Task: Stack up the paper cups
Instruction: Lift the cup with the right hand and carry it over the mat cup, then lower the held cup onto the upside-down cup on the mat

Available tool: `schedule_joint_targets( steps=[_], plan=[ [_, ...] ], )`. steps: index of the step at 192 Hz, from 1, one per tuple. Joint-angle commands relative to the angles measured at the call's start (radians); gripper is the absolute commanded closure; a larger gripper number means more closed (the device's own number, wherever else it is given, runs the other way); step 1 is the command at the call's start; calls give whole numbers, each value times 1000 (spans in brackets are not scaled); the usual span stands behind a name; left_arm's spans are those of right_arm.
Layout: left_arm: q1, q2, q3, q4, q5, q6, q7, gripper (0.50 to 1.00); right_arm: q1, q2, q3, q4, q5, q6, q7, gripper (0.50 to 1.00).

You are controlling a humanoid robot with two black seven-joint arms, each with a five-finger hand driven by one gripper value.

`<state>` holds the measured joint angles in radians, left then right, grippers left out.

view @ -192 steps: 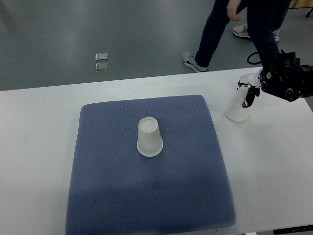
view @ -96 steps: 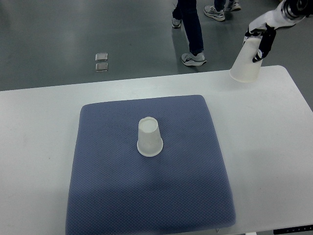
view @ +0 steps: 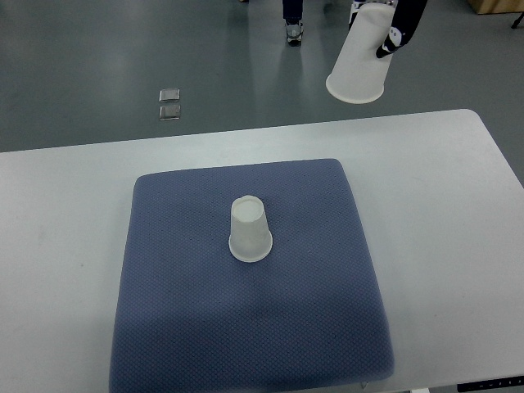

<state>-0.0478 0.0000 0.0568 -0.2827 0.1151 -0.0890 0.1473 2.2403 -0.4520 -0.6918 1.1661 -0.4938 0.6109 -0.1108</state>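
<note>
An upturned white paper cup stands near the middle of the blue mat. A second white paper cup hangs tilted, mouth down, high above the table's far edge at the top of the picture. My right hand is shut on its upper wall. Only the dark fingers show, as the rest of the hand and arm are cut off by the top edge. The held cup is well up and to the right of the cup on the mat.
The mat lies on a white table whose right end curves off near the picture's right edge. Beyond the table, a person's shoe shows on the grey floor, along with two small square plates.
My right hand has lifted the cup off the table's right side and carried it up and leftward. The person has walked further away. The cup on the mat has not moved.
</note>
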Motion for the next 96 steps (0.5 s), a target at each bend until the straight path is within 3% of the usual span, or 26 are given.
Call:
schedule_joint_targets(
  steps=[1, 48, 96],
  plan=[
    [0, 0, 0, 0, 0, 0, 0, 500, 22, 65, 9, 15, 75, 0, 0, 861],
    [-1, 0, 0, 0, 0, -2, 0, 500, 16, 286, -5, -29, 150, -17, 2, 859],
    [-3, 0, 2, -1, 0, -2, 0, 500, 2, 398, -40, -49, 218, -63, 2, 859]
  ],
)
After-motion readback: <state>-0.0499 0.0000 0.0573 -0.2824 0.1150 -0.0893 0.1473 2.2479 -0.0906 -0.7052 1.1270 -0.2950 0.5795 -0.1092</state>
